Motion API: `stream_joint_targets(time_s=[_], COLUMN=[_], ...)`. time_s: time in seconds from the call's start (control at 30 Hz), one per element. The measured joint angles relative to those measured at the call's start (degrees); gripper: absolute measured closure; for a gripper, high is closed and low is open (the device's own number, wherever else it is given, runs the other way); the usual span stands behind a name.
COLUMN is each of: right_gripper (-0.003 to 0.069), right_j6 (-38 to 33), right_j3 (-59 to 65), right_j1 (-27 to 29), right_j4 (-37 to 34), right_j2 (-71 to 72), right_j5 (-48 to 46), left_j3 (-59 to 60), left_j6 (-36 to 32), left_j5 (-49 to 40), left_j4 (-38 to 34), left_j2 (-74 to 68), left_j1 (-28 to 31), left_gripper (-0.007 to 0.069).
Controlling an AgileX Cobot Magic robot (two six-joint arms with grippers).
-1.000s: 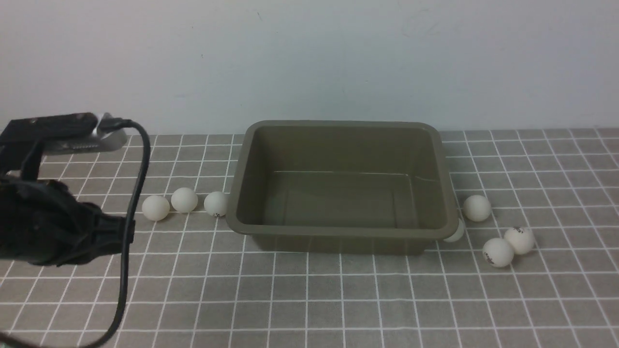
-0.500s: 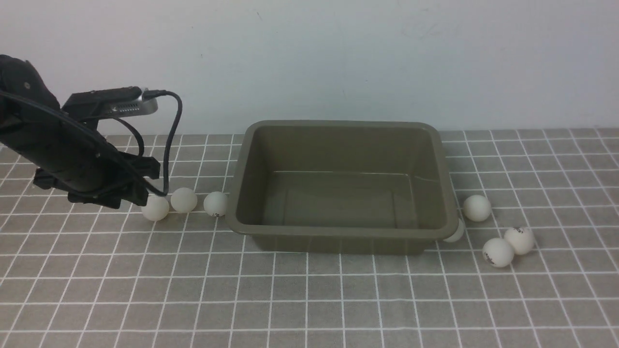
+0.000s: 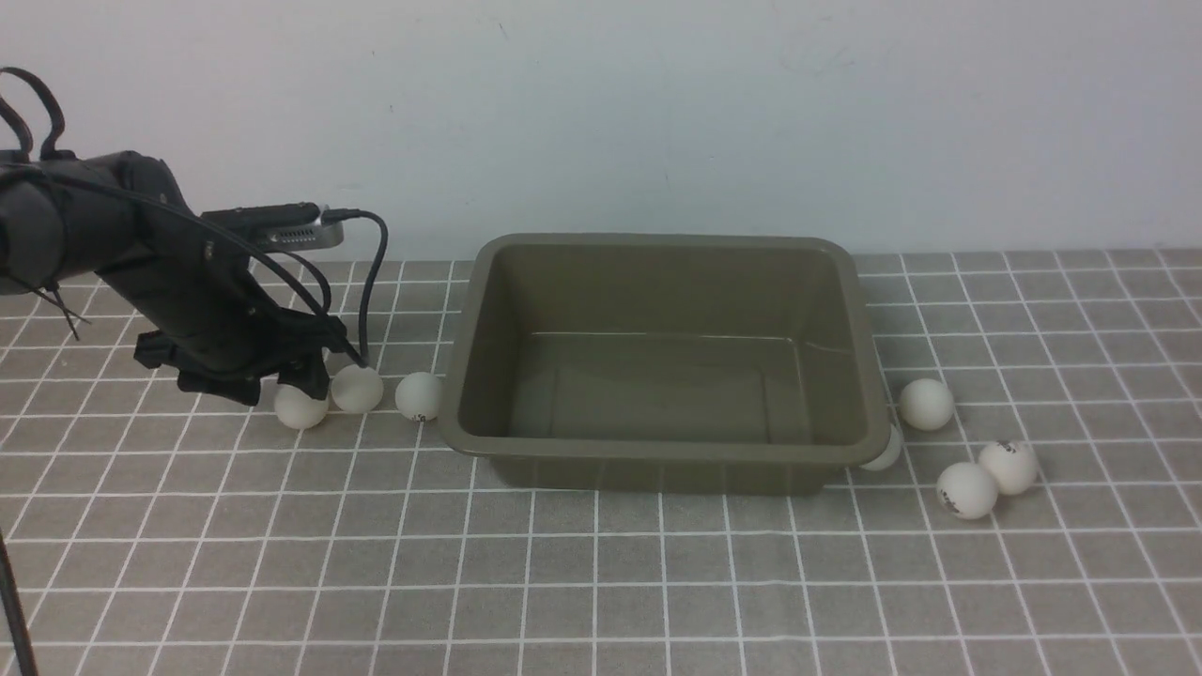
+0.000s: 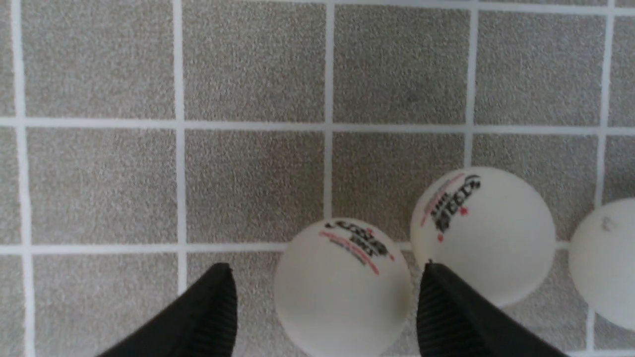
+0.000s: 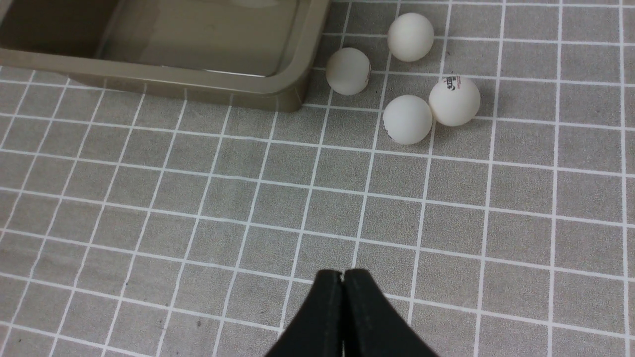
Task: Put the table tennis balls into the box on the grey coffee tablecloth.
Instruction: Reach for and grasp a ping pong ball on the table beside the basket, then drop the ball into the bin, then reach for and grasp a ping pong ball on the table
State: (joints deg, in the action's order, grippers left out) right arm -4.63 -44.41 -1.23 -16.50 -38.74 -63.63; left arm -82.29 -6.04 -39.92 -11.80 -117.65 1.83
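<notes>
Left of the empty box (image 3: 657, 462), on the grey coffee tablecloth (image 3: 601, 582), my left gripper (image 4: 326, 267) holds its jaws spread either side of the outermost table tennis ball (image 4: 342, 297). My right gripper (image 5: 343, 275) is pressed together; four other balls (image 5: 407, 119) lie by the box's right end.

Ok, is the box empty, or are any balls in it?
Empty. The box shows a bare floor in the front view; all seven table tennis balls lie outside on the tablecloth, three left, four right.
</notes>
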Motion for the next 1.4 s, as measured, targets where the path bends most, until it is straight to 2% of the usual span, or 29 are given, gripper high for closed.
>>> stream_joint_targets(time_s=[0.1,0.2,0.37,0.47,0.63,0.77,0.97,1.03,1.1,1.17,1.23,1.27,1.33,1.4], right_gripper=[0.0673,0.0673,0.0672,0.0662,0.0588,0.0439,0.0237,0.0203,0.0178,0.0168,0.0165,0.0164,0.0164,0.0164], right_j6=[0.9,3.3,11.8,14.7,14.8,14.6,14.5,14.4,13.9,13.1,13.0,13.0,13.0,13.0], right_j3=[-0.1,-0.3,-0.3,-0.3,-2.3,-9.8,-19.0,-20.7,-22.2,-23.3,-23.9,-24.2,-24.5,-24.5], right_j1=[0.0,0.0,0.0,0.0,0.0,0.0,0.0,0.0,0.0,0.0,0.0,0.0,0.0,0.0], right_j4=[1.5,5.7,16.5,19.6,18.3,16.5,14.6,13.9,12.9,11.7,11.1,10.7,9.9,9.1], right_j2=[-0.1,-1.7,-10.0,-17.4,-29.4,-41.2,-54.9,-57.8,-60.6,-63.3,-65.0,-66.0,-67.8,-69.5], right_j5=[0.0,0.1,1.4,4.2,12.0,16.1,16.6,16.4,16.2,16.2,16.2,16.2,16.4,16.7], left_j3=[-0.1,-0.1,-2.0,-4.4,-8.7,-9.3,-9.3,-9.3,-9.3,-9.8,-11.8,-13.3,-16.8,-19.8], left_j6=[0.0,0.0,0.0,-0.1,-6.0,-12.4,-14.0,-13.9,-13.9,-13.4,-12.2,-11.0,-8.8,-7.6], left_j5=[0.4,0.2,-4.2,-8.6,-12.7,-13.4,-13.3,-13.0,-12.6,-12.8,-13.9,-15.1,-18.3,-22.5], left_j4=[0.1,0.6,2.2,1.6,-5.8,-11.6,-12.3,-12.3,-12.3,-11.6,-10.3,-9.1,-5.9,-3.0], left_j2=[-1.1,-1.5,-0.7,1.9,9.5,11.2,8.2,7.0,6.2,5.8,5.7,5.7,6.3,7.3], left_j1=[0.0,0.0,0.6,1.0,-2.2,-8.2,-16.2,-17.6,-18.2,-18.2,-17.5,-16.8,-14.6,-12.0], left_gripper=[0.0198,0.0274,0.0276,0.0276,0.0276,0.0276,0.0270,0.0229,0.0148,0.0060,0.0015,0.0010,0.0048,0.0145])
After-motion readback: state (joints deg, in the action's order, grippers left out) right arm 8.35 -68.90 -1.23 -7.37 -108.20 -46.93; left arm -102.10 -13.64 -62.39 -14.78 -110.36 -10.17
